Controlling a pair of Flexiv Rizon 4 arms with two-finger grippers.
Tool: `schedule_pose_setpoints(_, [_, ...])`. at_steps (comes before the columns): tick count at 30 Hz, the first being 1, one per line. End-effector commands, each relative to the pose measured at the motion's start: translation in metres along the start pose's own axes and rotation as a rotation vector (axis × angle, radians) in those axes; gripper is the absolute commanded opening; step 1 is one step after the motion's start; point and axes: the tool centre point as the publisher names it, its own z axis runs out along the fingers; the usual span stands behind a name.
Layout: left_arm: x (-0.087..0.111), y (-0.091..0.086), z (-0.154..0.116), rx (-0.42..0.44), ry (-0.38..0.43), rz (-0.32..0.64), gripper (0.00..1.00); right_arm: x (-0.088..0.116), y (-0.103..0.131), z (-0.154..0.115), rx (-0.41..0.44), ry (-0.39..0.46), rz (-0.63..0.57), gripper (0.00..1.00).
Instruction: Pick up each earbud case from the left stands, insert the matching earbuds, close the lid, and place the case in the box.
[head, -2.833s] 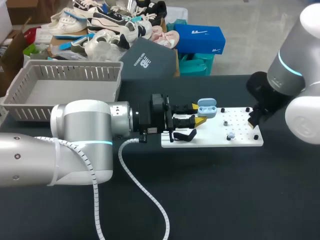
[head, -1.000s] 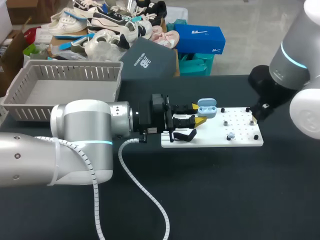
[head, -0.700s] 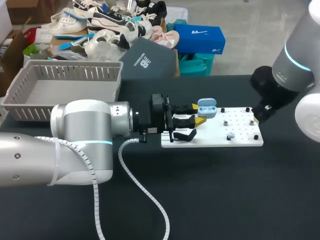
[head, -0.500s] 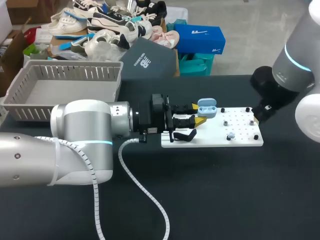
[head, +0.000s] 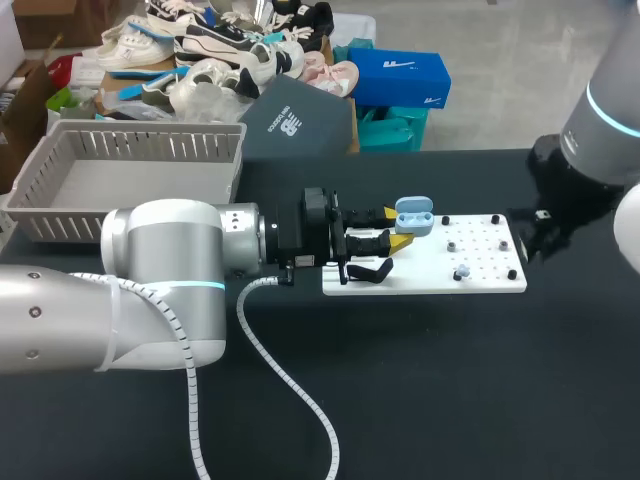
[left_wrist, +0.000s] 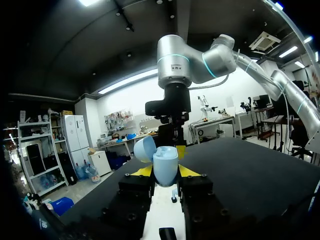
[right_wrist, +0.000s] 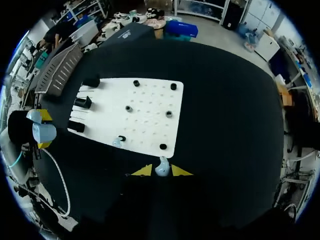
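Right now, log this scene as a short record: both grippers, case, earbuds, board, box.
left gripper: shut on the earbud case, at the white board's left end
earbud case: light blue, lid open
right gripper: shut on one earbud, just off the board's right edge
second earbud: on the board, in its right half
box: grey slatted basket, far left of the table

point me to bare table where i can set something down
Widest bare table lies in front of the board, between the cable and the right edge. A narrower strip runs behind the board. Crowded: the board's left end, where the left end effector holds the case, and its right end by the right end effector.
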Motion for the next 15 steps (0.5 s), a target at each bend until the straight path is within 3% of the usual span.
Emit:
schedule_pose_setpoints(1, [0.001, 0.0, 0.0, -0.003, -0.004, 0.002, 0.0, 0.033, 0.018, -0.034, 0.115, -0.006, 0.472, 0.0])
schedule_pose_setpoints(2, [0.001, 0.0, 0.0, -0.003, -0.004, 0.002, 0.0, 0.033, 0.018, -0.034, 0.115, -0.006, 0.472, 0.0])
schedule_pose_setpoints(4, [0.001, 0.0, 0.0, -0.003, -0.004, 0.002, 0.0, 0.039, 0.04, -0.046, 0.178, 0.007, 0.59, 0.0])
schedule_pose_setpoints(9, [0.001, 0.0, 0.0, -0.003, -0.004, 0.002, 0.0, 0.046, 0.075, -0.059, 0.262, 0.008, 0.739, 0.0])
schedule_pose_setpoints(15, [0.001, 0.0, 0.0, -0.003, -0.004, 0.002, 0.0, 0.051, 0.098, -0.076, 0.26, 0.009, 0.846, 0.0])
